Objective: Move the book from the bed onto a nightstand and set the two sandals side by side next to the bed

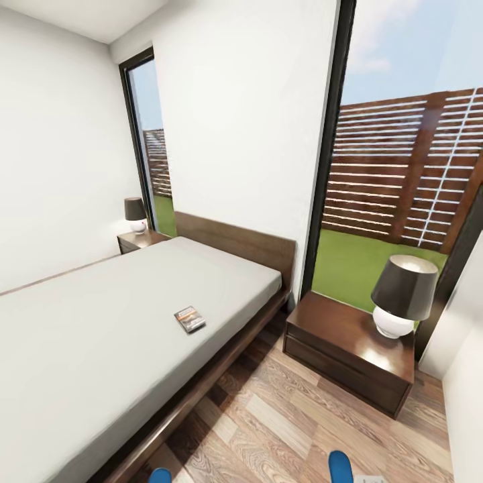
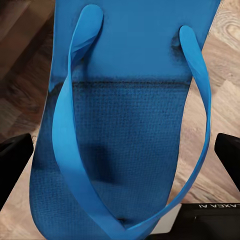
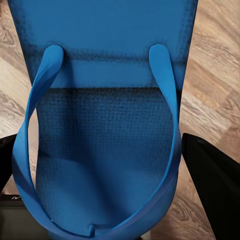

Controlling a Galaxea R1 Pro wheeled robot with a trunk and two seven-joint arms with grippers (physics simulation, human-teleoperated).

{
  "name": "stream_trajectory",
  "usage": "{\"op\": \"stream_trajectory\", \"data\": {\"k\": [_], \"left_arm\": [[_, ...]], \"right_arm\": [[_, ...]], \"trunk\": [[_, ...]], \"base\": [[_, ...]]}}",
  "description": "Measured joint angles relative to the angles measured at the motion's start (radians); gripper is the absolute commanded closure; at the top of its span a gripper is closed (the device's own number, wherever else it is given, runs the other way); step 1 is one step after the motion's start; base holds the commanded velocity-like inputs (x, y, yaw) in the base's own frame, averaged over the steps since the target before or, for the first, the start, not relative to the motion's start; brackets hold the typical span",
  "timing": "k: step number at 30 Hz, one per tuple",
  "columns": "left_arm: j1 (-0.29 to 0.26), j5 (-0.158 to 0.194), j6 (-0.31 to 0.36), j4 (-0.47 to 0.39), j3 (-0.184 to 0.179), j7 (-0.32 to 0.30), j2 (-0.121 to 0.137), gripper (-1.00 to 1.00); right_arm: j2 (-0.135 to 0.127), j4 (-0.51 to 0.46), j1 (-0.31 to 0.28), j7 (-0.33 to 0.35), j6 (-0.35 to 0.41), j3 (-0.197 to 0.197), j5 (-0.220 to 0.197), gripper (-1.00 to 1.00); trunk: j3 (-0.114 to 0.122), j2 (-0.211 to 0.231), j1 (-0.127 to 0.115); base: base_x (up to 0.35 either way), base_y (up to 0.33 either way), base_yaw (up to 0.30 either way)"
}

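Above plank floor (image 2: 225, 60), each end effector straddles a sandal (image 2: 125, 125).

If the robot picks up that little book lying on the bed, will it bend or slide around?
The book looks thin and small, so it is probably light and may flex a little when gripped. It lies flat on the bed's smooth pale mattress, so a push would likely slide it rather than tip it. Its cover looks glossy, so it could be a bit slippery.
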Motion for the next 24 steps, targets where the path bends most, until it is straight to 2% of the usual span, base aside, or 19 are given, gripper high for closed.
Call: {"op": "stream_trajectory", "data": {"k": [10, 13, 17, 24], "left_arm": [[0.001, -0.001, -0.002, 0.000, 0.000, 0.045, -0.003, 1.00], [0.001, -0.001, -0.002, 0.000, 0.000, 0.065, -0.003, 1.00], [0.001, -0.001, -0.002, 0.000, 0.000, 0.073, -0.003, 1.00], [0.010, -0.001, -0.002, 0.000, 0.000, 0.077, -0.004, 1.00]], "right_arm": [[0.000, 0.038, 0.000, 0.000, -0.007, -0.001, 0.001, 1.00], [-0.002, 0.097, 0.000, 0.000, -0.071, -0.003, 0.000, 1.00], [-0.003, 0.157, 0.000, -0.001, -0.120, -0.004, 0.000, 1.00], [-0.003, 0.186, 0.000, -0.001, -0.141, -0.004, 0.000, 1.00]], "trunk": [[0.031, 0.070, -0.038], [0.041, 0.091, -0.050], [0.053, 0.119, -0.065], [0.075, 0.168, -0.092]], "base": [[0.000, 0.000, 0.000], [0.000, 0.000, 0.000], [0.000, 0.000, 0.000], [0.000, 0.000, 0.000]]}}
